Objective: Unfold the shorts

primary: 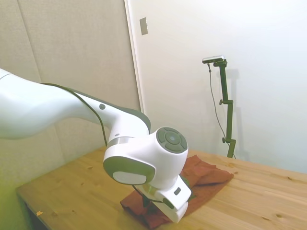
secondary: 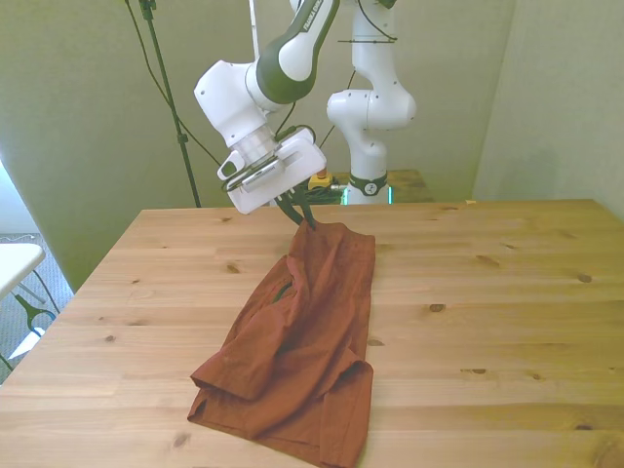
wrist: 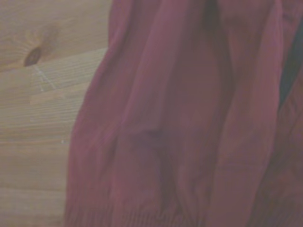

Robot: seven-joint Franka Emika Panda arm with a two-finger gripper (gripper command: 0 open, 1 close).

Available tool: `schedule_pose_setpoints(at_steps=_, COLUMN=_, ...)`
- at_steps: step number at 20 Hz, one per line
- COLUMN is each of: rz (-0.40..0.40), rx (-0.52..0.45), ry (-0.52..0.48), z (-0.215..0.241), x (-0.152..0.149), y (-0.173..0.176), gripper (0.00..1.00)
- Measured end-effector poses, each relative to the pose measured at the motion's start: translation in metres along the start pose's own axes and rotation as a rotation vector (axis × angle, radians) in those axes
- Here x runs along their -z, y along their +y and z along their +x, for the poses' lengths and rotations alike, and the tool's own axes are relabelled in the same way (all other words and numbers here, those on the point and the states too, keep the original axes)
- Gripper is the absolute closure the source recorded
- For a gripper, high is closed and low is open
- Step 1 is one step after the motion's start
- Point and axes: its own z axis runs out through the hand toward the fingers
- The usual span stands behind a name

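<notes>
- Because the rust-red soft fabric shorts (secondary: pixel 302 341) are to be unfolded, their far edge is pinched between the closed fingers of the white arm's two-finger gripper (secondary: pixel 308 220) and held raised.
- Elsewhere, the shorts are left lying folded on the wooden table (secondary: pixel 487 322), near its middle.
- Gathered red folds (wrist: pixel 189 118) are seen in the wrist view.

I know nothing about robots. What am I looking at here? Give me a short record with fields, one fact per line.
Machine: one white robot arm, bent low over the table
Table: bare wooden planks
Cloth: rust-red shorts, folded and creased, lying flat near the middle
Gripper: gripper sits at the far edge of the shorts, fingers pinched on the fabric
Lift: that edge looks slightly raised; the rest lies on the wood
Wrist camera: shows blurred red folds beside the wood grain
Job status: shorts not yet spread open
</notes>
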Motion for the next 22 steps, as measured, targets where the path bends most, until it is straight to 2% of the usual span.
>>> schedule_pose_setpoints(at_steps=4, rz=0.022, rx=0.091, ry=0.002, z=-0.025, x=0.024, y=-0.045, gripper=1.0)
schedule_pose_setpoints(at_steps=7, rz=0.01, rx=0.151, ry=-0.001, z=-0.047, x=0.02, y=-0.101, gripper=1.0)
schedule_pose_setpoints(at_steps=8, rz=0.002, rx=0.183, ry=-0.01, z=-0.055, x=0.015, y=-0.121, gripper=0.0)
schedule_pose_setpoints(at_steps=12, rz=-0.059, rx=0.333, ry=-0.091, z=-0.087, x=-0.023, y=-0.181, gripper=0.0)
schedule_pose_setpoints(at_steps=15, rz=-0.096, rx=0.394, ry=-0.131, z=-0.096, x=-0.058, y=-0.21, gripper=0.0)
schedule_pose_setpoints(at_steps=18, rz=-0.128, rx=0.425, ry=-0.152, z=-0.1, x=-0.083, y=-0.221, gripper=0.0)
schedule_pose_setpoints(at_steps=22, rz=-0.133, rx=0.454, ry=-0.166, z=-0.11, x=-0.091, y=-0.233, gripper=0.0)
